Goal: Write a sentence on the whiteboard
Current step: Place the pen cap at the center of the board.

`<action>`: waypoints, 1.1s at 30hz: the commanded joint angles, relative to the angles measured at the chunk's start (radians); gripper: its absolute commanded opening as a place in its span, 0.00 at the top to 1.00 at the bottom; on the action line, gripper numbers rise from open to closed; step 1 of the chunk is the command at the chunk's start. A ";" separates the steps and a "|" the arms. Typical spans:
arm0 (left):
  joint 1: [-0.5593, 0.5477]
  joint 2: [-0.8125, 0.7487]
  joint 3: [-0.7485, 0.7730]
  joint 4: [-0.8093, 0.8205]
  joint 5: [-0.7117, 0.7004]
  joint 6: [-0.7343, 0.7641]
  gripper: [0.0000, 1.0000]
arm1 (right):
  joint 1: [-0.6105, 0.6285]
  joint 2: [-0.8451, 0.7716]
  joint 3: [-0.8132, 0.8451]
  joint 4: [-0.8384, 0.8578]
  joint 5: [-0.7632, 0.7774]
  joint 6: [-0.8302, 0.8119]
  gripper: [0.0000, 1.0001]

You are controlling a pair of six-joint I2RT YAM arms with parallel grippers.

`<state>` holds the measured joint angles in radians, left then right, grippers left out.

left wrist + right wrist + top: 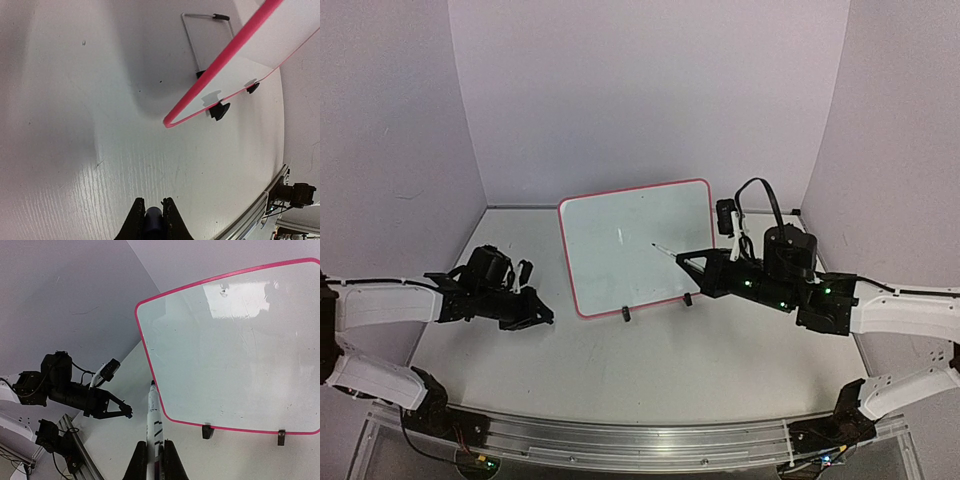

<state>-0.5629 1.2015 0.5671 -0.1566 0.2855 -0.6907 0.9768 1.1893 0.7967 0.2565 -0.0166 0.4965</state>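
Note:
The whiteboard (635,245) stands tilted back on two black clip feet (625,314) at the table's middle; it also shows in the right wrist view (235,350) and edge-on in the left wrist view (235,75). Its face shows no blue words, only faint smudges. My right gripper (685,260) is shut on a white marker (154,412), whose dark tip points at the board's face (654,244) and is close to it; contact cannot be told. My left gripper (545,315) rests low, left of the board, shut on a small dark blue cap (153,217).
A bent wire stand (200,40) props the board from behind. A metal rail (620,440) runs along the near table edge. Walls close in at the back and both sides. The left arm (75,390) lies left of the marker tip.

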 commanded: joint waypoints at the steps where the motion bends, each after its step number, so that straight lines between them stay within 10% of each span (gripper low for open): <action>1: -0.001 0.104 0.022 0.033 0.030 -0.022 1.00 | 0.007 0.012 0.047 -0.005 0.017 -0.021 1.00; 15: -0.005 0.284 0.045 0.064 0.066 -0.027 0.98 | 0.008 0.028 0.050 -0.020 0.058 -0.030 1.00; 33: -0.005 0.256 0.058 0.007 0.016 -0.014 0.56 | 0.009 0.033 0.067 -0.049 0.066 -0.045 1.00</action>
<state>-0.5636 1.5013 0.5953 -0.1135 0.3431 -0.7136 0.9787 1.2175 0.8143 0.2081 0.0322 0.4702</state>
